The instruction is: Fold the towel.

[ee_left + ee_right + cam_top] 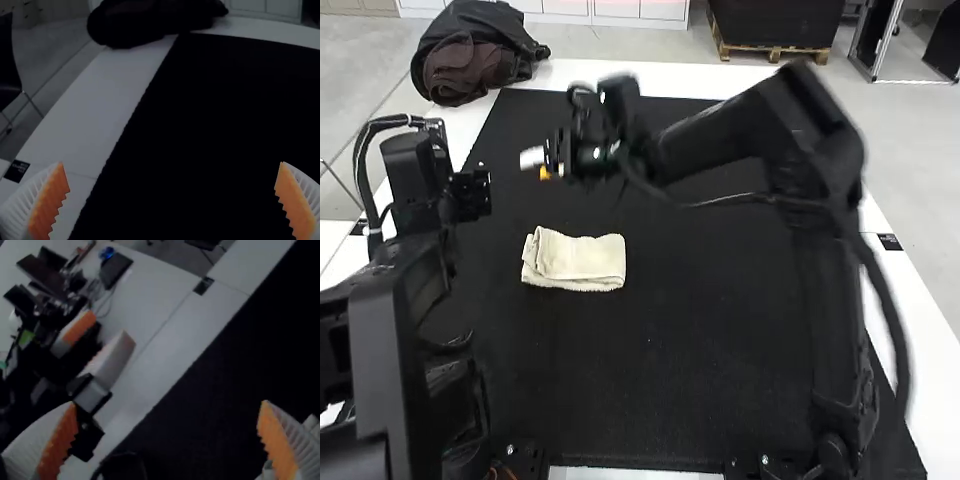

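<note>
Well — left hand (472, 195), right hand (537, 165) — wide open, off the towel (578, 262)

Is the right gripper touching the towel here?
Apart. In the high view, a strip of black mat shows between the right gripper and the towel.
</note>
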Tool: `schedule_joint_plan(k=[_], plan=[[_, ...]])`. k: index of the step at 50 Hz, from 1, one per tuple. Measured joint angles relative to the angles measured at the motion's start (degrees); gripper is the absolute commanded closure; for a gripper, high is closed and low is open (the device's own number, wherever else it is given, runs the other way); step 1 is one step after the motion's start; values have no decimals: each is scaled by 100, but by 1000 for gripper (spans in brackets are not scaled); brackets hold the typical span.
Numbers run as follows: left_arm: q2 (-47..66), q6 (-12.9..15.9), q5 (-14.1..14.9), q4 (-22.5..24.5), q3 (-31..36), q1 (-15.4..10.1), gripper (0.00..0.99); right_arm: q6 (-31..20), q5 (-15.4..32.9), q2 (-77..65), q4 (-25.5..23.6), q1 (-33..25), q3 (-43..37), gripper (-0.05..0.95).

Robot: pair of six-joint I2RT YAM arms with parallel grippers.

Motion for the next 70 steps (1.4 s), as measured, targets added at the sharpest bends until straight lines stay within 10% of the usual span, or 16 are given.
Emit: schedule_joint_plan(k=[18,30,49,70], plan=[[-238,-223,140,-881,1606,-42,30,-116,339,-2433,-1451,-1314,595,-21],[-560,-472,179,-1307,2293,-608,30,-570,658,-4186,-1825,-2275,426,-21],[-2017,-586,-2,-1530,2396,-1469,30,-1005,942,-7012,-2177,-3853,-1110,-21],[-4481,-494,-260,-1674,1700,-1532,30,-1696,1537,-10469,-2437,-4540,-2437,-21]])
